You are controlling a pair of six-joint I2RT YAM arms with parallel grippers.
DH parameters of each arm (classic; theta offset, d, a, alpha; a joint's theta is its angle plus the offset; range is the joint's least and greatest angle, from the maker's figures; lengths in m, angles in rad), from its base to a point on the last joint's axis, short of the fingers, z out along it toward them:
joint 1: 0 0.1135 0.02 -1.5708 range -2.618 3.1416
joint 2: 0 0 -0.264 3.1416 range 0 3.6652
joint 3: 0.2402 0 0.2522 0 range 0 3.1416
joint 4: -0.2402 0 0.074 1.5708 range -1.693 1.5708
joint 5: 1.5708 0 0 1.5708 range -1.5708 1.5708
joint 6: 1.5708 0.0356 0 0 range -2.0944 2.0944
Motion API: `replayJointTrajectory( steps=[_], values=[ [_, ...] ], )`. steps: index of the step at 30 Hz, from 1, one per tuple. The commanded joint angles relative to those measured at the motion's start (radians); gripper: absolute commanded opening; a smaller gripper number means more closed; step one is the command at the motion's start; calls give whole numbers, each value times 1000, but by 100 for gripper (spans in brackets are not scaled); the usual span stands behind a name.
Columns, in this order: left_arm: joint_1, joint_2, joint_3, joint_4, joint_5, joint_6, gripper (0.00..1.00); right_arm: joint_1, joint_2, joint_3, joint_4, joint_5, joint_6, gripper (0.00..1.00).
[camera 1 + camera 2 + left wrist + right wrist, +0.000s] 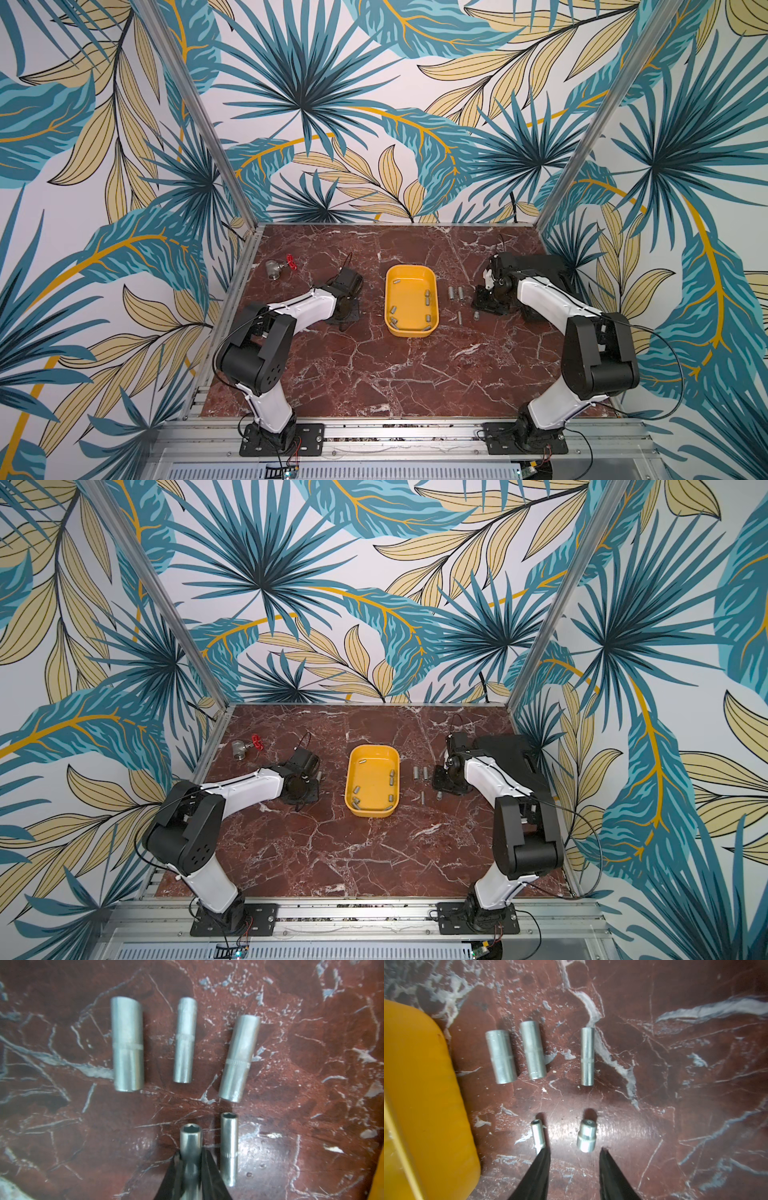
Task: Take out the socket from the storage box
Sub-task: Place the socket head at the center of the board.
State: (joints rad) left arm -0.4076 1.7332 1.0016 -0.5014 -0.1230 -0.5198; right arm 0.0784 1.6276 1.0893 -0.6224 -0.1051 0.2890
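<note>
Grip: my left gripper (191,1156) pinches one socket (190,1140), outside the box, beside a laid-out neighbour (228,1147); my right gripper (574,1150) stands partly apart, empty.
Box: box (389,299) between my arms; more sockets (427,296) inside.
Risk: crooked release, I judge, rolls it into that neighbour.
Views: left wrist view shows the pinch; both top views hide it.

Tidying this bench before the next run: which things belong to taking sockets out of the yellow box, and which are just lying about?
Job: storage box; sockets inside it; sockets laid out beside it; left gripper, shut on a socket; right gripper, open.
Lying about: valve with red handle; black case.
</note>
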Motion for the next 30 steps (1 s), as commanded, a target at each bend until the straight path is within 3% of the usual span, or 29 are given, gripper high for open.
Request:
replayJointTrajectory(
  steps=[1,11,17,30],
  values=[
    [10,25,-18,14,2,12,19,0,-39,15,-49,3,-15,41],
    [10,-38,-18,-5,-11,13,34,38,-106,64,-89,14,-7,41],
    [10,-121,-7,-36,-23,14,39,142,-119,116,-90,37,25,41],
    [11,-318,-80,-38,-43,-17,43,422,147,297,-8,11,132,41]
  ],
)
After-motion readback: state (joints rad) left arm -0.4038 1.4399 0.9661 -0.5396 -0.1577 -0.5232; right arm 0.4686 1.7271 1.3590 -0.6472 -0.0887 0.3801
